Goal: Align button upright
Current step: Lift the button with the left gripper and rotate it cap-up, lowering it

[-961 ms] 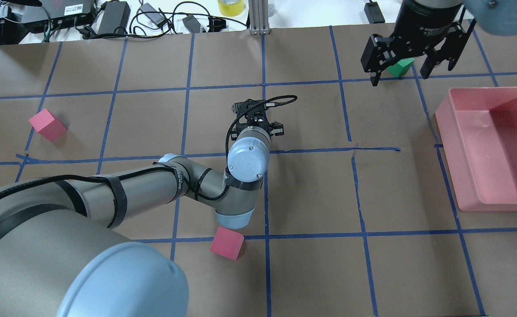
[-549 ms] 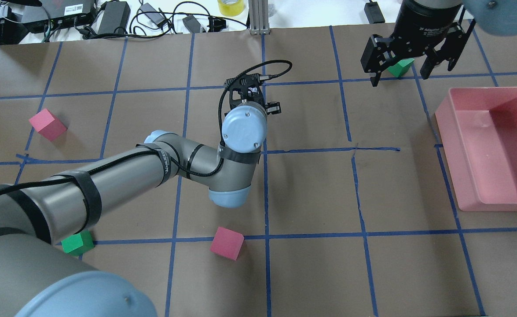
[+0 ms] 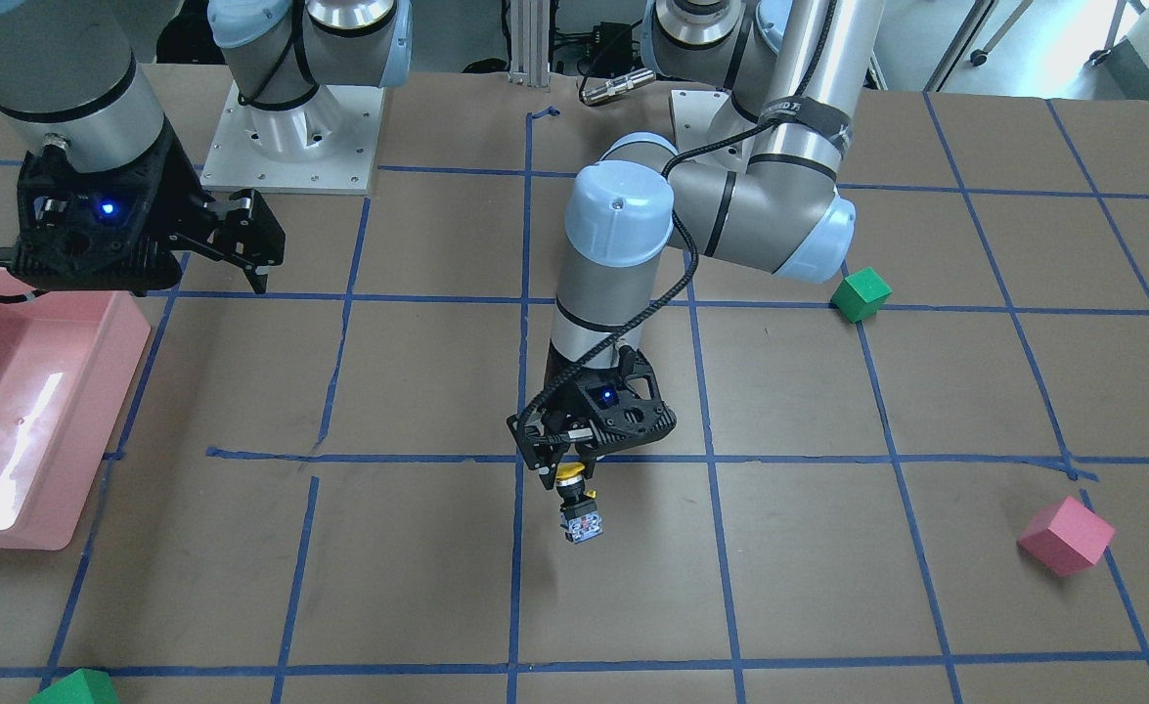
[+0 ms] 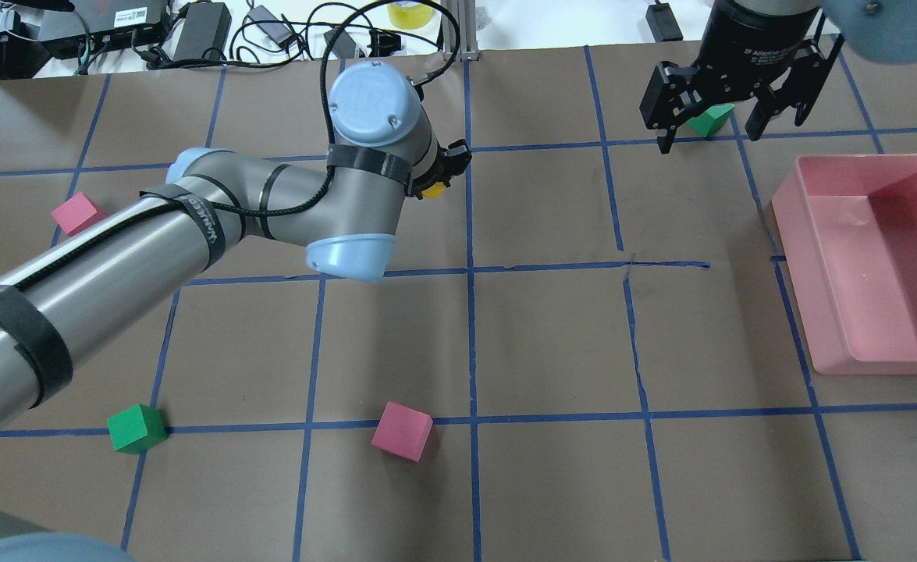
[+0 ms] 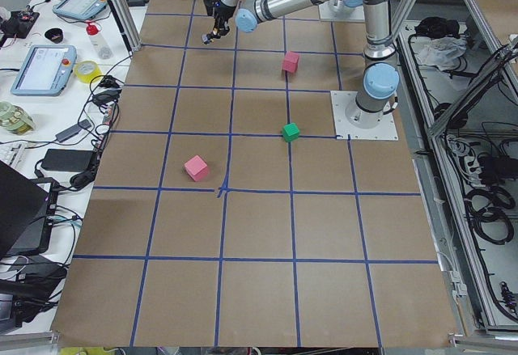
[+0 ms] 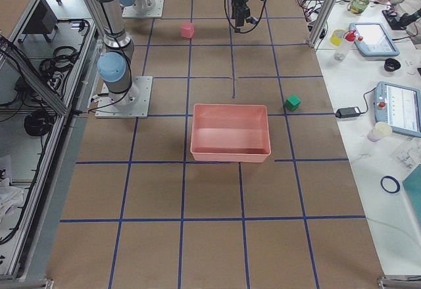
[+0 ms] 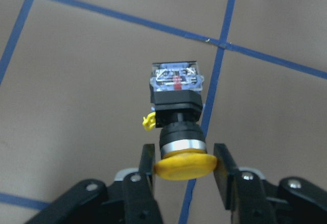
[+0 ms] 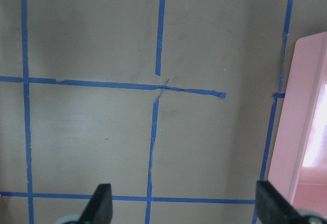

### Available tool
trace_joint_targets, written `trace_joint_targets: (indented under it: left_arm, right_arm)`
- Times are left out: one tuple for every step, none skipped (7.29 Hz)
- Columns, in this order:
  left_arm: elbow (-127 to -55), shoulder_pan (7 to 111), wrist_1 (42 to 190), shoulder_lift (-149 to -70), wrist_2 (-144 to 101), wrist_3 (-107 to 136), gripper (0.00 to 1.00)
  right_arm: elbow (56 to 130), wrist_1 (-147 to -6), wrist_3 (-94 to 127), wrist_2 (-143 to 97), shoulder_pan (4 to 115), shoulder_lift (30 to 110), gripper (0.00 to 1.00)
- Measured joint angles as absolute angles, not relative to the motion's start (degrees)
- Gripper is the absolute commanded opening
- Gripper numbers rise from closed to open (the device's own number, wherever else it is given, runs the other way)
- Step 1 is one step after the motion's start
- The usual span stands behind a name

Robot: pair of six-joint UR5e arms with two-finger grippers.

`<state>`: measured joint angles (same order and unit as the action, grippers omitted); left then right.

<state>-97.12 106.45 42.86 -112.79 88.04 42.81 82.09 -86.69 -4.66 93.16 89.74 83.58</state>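
The button [image 7: 176, 101] has a round yellow cap, a black body and a clear blue-silver terminal base. My left gripper [image 7: 184, 169] is shut on the yellow cap, fingers [image 7: 147, 165] on either side. In the front-facing view the button [image 3: 579, 510] hangs from the left gripper [image 3: 571, 469], cap up and base down, well above the brown table near its middle. Overhead, only the cap [image 4: 432, 190] peeks out beside the left wrist. My right gripper [image 4: 712, 125] is open and empty, high at the far right; it also shows in the right wrist view [image 8: 186, 208].
A pink bin [image 4: 797, 257] stands at the right. Pink cubes [image 4: 402, 431] [image 4: 76, 213] and green cubes [image 4: 136, 428] [image 4: 709, 119] lie scattered on the blue-taped table. Cables and power bricks [image 4: 200, 31] line the far edge.
My left arm has lifted, carrying the button. This uncovered the near-left green cube. The right arm has not moved.
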Motion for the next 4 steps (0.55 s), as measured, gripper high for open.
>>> trace_joint_targets:
  left_arm:
    - [-95.83,105.84,49.11,-112.28,84.1,51.02,0.0]
    - [-95.2,105.7,52.25,-112.45,81.26,59.98,0.0]
    - [-95.03,105.67,53.49,-112.84,78.6,69.44,0.0]
    - [-95.11,105.63,53.93,-113.51,76.73,76.12,0.0]
  right_arm:
    - [82.09,-86.67,-4.66,93.16,89.74,83.59,1.0]
    - [82.09,-86.66,-4.66,93.16,89.74,83.58,1.0]
    - [82.09,-86.66,-4.66,93.16,89.74,83.58,1.0]
    - [82.09,-86.68,-4.66,93.16,89.74,83.58,1.0]
